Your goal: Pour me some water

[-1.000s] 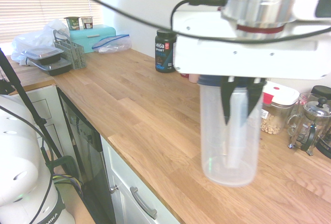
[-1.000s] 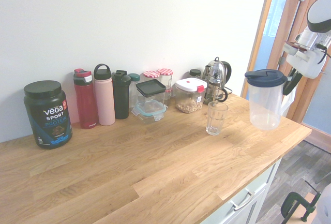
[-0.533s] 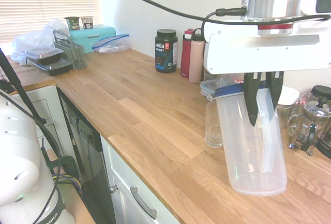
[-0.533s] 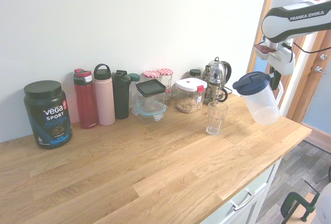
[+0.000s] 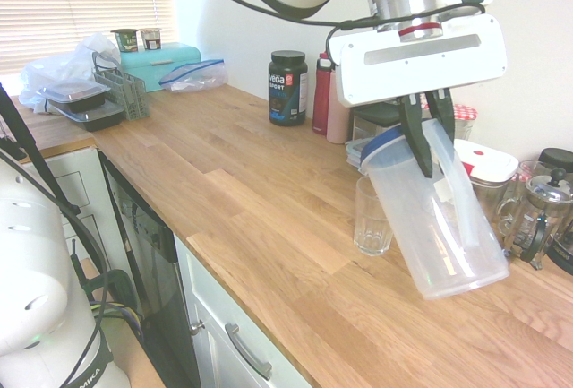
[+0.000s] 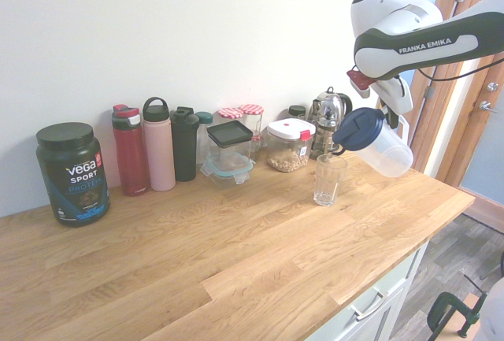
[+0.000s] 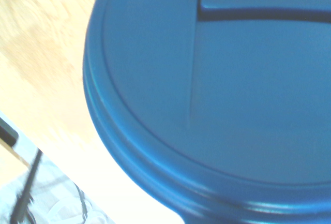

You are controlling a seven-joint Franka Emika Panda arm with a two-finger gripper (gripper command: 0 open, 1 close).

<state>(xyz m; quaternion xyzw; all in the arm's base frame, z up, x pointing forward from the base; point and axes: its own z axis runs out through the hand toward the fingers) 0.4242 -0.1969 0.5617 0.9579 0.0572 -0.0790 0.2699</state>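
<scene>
A clear plastic jug (image 5: 440,231) with a blue lid (image 5: 383,144) hangs tilted over the wooden counter (image 5: 242,191), its lid end leaning toward an upright empty drinking glass (image 5: 372,218). My gripper (image 5: 424,144) is shut on the jug's handle, just above it. From the other side, the jug (image 6: 386,149) is up and to the right of the glass (image 6: 328,179), and its lid (image 6: 357,128) is above the glass rim. No stream of water shows. The lid (image 7: 217,89) fills the wrist view, with the counter's edge (image 7: 57,203) at a corner.
Along the wall stand a black Vega tub (image 6: 72,172), a red bottle (image 6: 130,150), a pink bottle (image 6: 158,144), a dark bottle (image 6: 185,143), food containers (image 6: 231,150), a nut jar (image 6: 288,145) and a French press (image 6: 325,123). The counter's front edge (image 5: 269,334) runs well clear of the glass.
The jug has travelled from over the counter's end toward the glass and tipped further over, its lid now near the glass rim. The gripper stayed shut on it.
</scene>
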